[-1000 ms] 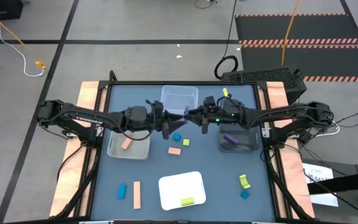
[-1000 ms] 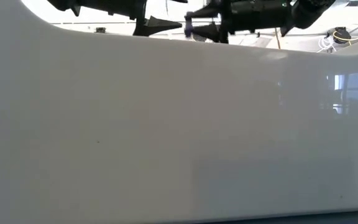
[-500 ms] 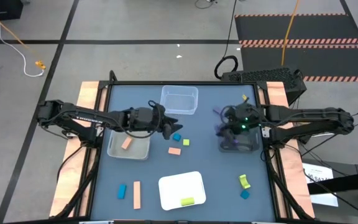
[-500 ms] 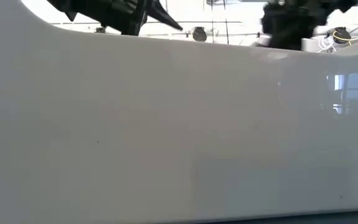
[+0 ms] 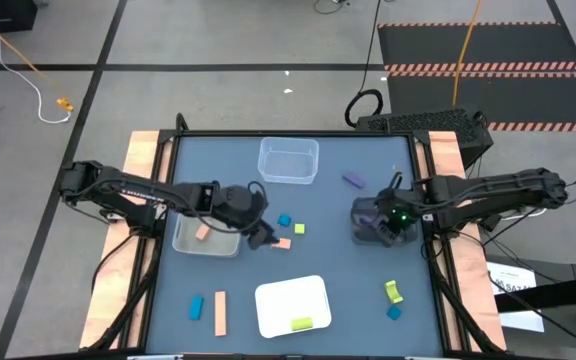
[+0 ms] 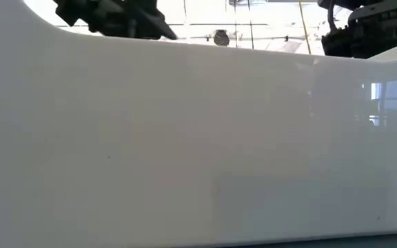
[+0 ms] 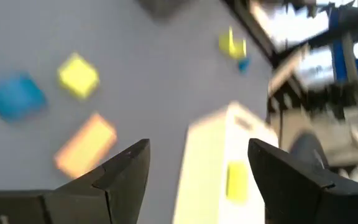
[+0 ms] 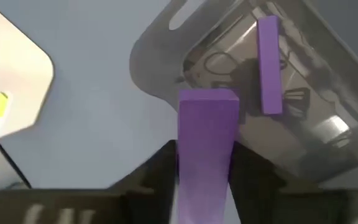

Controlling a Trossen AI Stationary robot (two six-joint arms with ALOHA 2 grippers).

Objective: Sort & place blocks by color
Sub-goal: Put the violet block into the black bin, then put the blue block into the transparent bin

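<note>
My right gripper (image 8: 207,163) hovers over the dark bin (image 8: 303,124) at the table's right (image 5: 368,206), shut on a purple block (image 8: 207,124). A purple bar (image 8: 267,65) lies on the bin's floor. Another purple block (image 5: 354,180) lies on the table beyond the bin. My left gripper (image 7: 197,158) is open, tipped down at table centre (image 5: 261,236), just left of a tan block (image 5: 281,243) (image 7: 86,146). A blue cube (image 5: 284,221) and a yellow-green cube (image 5: 299,229) lie flat just past it. My right gripper pinches the purple block between its two fingers, one finger (image 8: 157,167) on each long side, holding its rear part (image 8: 205,163). The fingers come from above, pointing down. The block's free end (image 8: 207,98) sticks out past the fingertips, lifted clear over the bin.
A clear bin (image 5: 288,160) stands at the far middle. A grey bin (image 5: 190,243) by my left arm holds a peach block (image 5: 203,232). The white tray (image 5: 278,300) near the front holds a yellow-green block (image 5: 301,323). More blocks lie front left (image 5: 220,312) and front right (image 5: 394,291). A white wall (image 6: 198,151) fills the low view.
Both grippers were tip to tip in front of the clear bin with the purple block between them. My right gripper carried that block toward the table's right and now hangs over the dark bin. My left gripper drew back toward the near edge and tipped down beside the tan block.
</note>
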